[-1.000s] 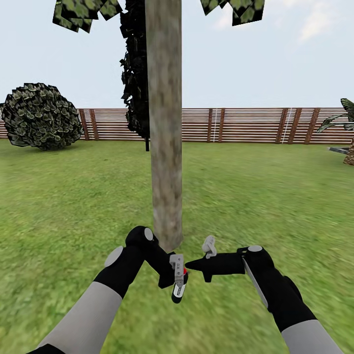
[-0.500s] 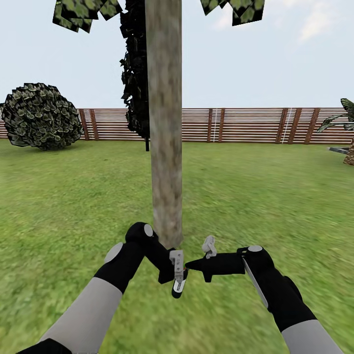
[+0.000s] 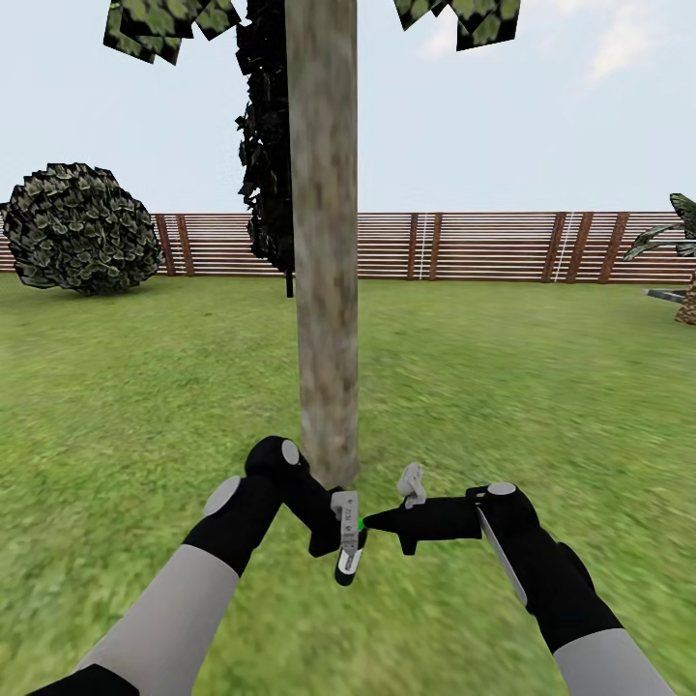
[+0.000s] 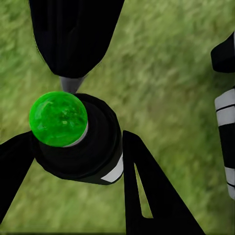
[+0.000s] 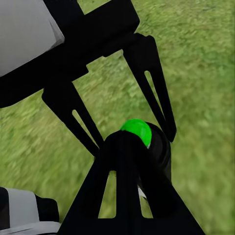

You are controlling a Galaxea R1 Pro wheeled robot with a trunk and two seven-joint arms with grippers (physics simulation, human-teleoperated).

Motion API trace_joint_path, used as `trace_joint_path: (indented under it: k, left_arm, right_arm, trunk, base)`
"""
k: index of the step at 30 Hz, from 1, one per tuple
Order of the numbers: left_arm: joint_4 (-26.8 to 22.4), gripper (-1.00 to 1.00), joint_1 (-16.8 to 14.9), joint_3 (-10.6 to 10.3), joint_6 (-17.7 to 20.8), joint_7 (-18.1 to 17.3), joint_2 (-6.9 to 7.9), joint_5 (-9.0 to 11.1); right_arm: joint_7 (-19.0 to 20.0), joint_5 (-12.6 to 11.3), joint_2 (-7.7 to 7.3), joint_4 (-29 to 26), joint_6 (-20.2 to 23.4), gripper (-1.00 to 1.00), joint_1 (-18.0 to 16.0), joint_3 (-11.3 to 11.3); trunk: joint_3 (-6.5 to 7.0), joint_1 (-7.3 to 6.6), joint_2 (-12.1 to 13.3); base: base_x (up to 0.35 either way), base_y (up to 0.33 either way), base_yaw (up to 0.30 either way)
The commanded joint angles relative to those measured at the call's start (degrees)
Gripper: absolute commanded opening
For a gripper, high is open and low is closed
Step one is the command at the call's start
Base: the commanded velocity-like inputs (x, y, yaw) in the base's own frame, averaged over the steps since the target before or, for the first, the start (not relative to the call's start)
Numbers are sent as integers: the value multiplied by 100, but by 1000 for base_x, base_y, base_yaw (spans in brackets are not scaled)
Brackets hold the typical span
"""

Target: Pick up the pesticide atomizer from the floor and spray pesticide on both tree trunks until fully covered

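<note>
Both grippers meet low before the tree trunk (image 3: pixel 324 290): your left gripper (image 3: pixel 346 535) pinches the pesticide atomizer (image 3: pixel 349 553), your right gripper (image 3: pixel 372 523), pressed together, touches its green button (image 4: pixel 58 118) to spray.

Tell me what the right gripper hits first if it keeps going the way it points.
The right gripper points across toward the left gripper, so it would first meet the green cap of the pesticide atomizer held there. It already looks to be at or touching the cap; exact contact is unclear.
</note>
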Motion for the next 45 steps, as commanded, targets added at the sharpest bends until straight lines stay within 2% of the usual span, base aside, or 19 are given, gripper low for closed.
trace_joint_path:
  k: [1, 18, 20, 26, 32, 33, 34, 35, 36, 38, 39, 40, 41, 43, 45]
  left_arm:
    - [2, -100, -1, 0, -1, 0, 5, 0]
    - [20, -100, -1, 4, -4, 0, 91, -9]
    - [30, -100, 0, 4, -2, 0, 139, -13]
    - [55, -100, 1, 18, 4, 0, 551, -10]
    - [73, -100, 1, 72, 19, 28, 1234, -1]
    - [74, -100, 1, 102, 20, 31, 1284, 1]
    - [76, -100, 1, 201, 20, 52, 1361, 4]
    - [77, -100, 5, 462, 19, 120, 1429, 10]
    - [78, -100, 8, 575, 18, 156, 1443, 12]
    - [78, -100, 23, 1094, 17, 400, 1465, 21]
    - [79, -100, 28, 1224, 17, 485, 1467, 27]
    - [93, -100, 44, 1613, 17, 762, 1467, 58]
    - [142, -100, 50, 1848, 17, 946, 1461, 91]
    - [378, -100, 58, 2241, 17, 1278, 1423, 222]
    - [604, -100, 61, 2591, 17, 1663, 1390, 437]
  right_arm:
    - [0, 0, 0, 0, 0, -100, 0, 0]
    - [0, 18, -3, 2, 0, -100, 0, 0]
    - [0, 18, -6, 6, 0, -100, 0, 0]
    - [0, 15, -5, 9, 0, -100, 0, 0]
    - [-6, 16, -15, 13, 0, -100, 0, -13]
    - [-6, 16, -14, 14, 0, -100, 0, -15]
    - [-7, 18, -12, 15, 0, -100, 0, -23]
    - [-8, 16, -16, 16, 0, 100, 0, -29]
    - [-8, 13, -22, 17, 0, 100, 0, -32]
    - [-9, 4, -38, 17, 0, 100, 0, -35]
    - [-9, 2, -41, 19, 0, 100, 2, -35]
    - [-12, -2, -47, 32, 0, 100, 6, -39]
    - [-25, -5, -51, 51, -3, 100, 9, -43]
    - [-56, -2, -60, 172, -12, 100, 20, -53]
    - [-73, -1, -68, 488, -22, 100, 39, -65]
  trunk:
    - [0, 0, 0]
    - [0, 0, 0]
    - [0, 0, 0]
    - [0, 0, 0]
    - [0, 0, 0]
    - [0, 0, 0]
    - [0, 0, 0]
    - [0, 0, 0]
    - [0, 0, 0]
    - [0, 0, 0]
    - [0, 0, 0]
    - [0, 0, 0]
    - [0, 0, 0]
    - [0, 0, 0]
    - [0, 0, 0]
  base:
    - [0, 0, 0]
    - [0, 0, 0]
    - [0, 0, 0]
    - [0, 0, 0]
    - [0, 0, 0]
    - [0, 0, 0]
    - [0, 0, 0]
    - [0, 0, 0]
    - [0, 0, 0]
    - [0, 0, 0]
    - [0, 0, 0]
    - [0, 0, 0]
    - [0, 0, 0]
    - [0, 0, 0]
    - [0, 0, 0]
